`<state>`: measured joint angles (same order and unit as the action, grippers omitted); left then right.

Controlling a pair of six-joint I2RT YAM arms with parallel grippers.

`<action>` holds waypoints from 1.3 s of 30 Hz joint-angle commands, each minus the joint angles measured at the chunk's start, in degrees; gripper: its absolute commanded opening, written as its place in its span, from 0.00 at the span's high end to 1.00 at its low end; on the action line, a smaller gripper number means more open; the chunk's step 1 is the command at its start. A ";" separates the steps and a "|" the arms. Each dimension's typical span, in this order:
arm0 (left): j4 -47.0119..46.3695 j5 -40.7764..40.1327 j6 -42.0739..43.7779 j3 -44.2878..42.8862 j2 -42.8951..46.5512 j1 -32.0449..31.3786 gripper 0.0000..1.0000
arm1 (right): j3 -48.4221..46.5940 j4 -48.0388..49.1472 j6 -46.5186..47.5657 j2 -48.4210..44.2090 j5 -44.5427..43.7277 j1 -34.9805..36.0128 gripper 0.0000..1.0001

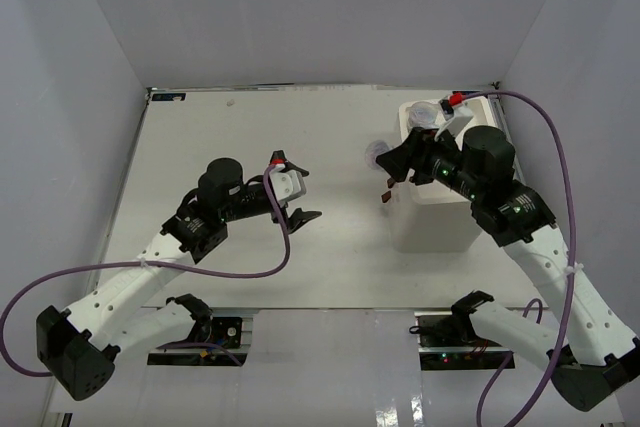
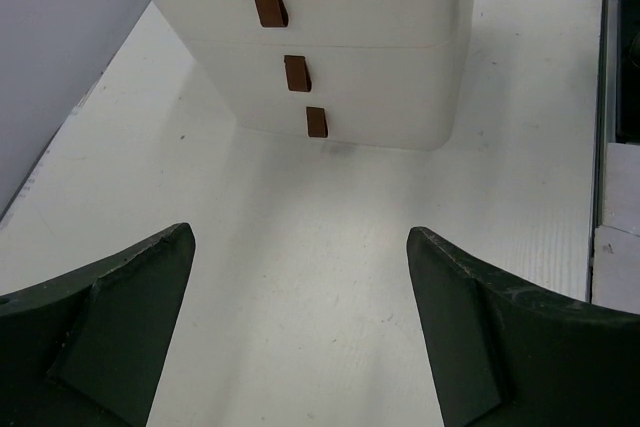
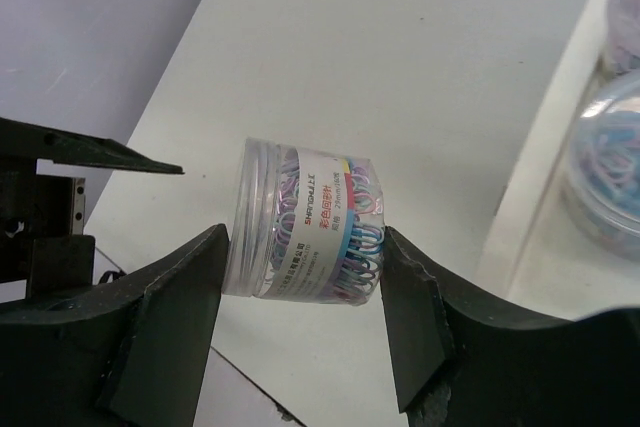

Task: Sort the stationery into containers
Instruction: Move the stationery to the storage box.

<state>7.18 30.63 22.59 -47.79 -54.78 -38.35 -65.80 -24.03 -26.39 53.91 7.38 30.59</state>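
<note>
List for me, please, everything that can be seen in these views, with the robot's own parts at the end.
Held jar: one, clear with bluish-purple clips inside, between the right gripper's fingers.
Other jars: two, same kind, in the organiser's top tray.
Organiser: one, white, on the table's far right part.
Drawer handles: three, brown, on the organiser's front.
Table: one, white.
Cables: two, purple, one along each arm.
Left gripper: one, dark, open and empty, facing the organiser.
Right gripper: one, dark, shut on the held jar.
</note>
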 commanded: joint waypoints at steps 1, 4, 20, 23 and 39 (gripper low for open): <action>-3.22 2.14 -1.58 1.21 -0.14 0.55 0.02 | 0.93 -0.66 0.03 -2.49 -5.17 -2.02 0.71; -4.97 4.08 -2.99 1.73 -1.72 1.52 0.02 | 1.90 -1.28 -0.94 -4.42 -7.20 -3.86 0.72; -13.69 1.36 -9.67 6.92 -8.32 8.11 0.02 | 5.24 -3.12 -4.10 -8.47 -13.09 -10.55 0.72; -13.60 -1.27 -9.32 7.54 -7.97 8.11 0.02 | 5.68 -4.26 -4.81 -9.35 -14.58 -11.69 0.72; -11.84 -3.65 -9.32 7.10 -8.32 8.11 0.02 | 8.50 -4.36 -7.36 -6.71 -9.05 -18.19 0.38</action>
<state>-4.75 27.44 13.61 -40.62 -63.96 -30.35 -58.13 -28.16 -33.63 46.48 -2.13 13.69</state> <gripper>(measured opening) 0.979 0.638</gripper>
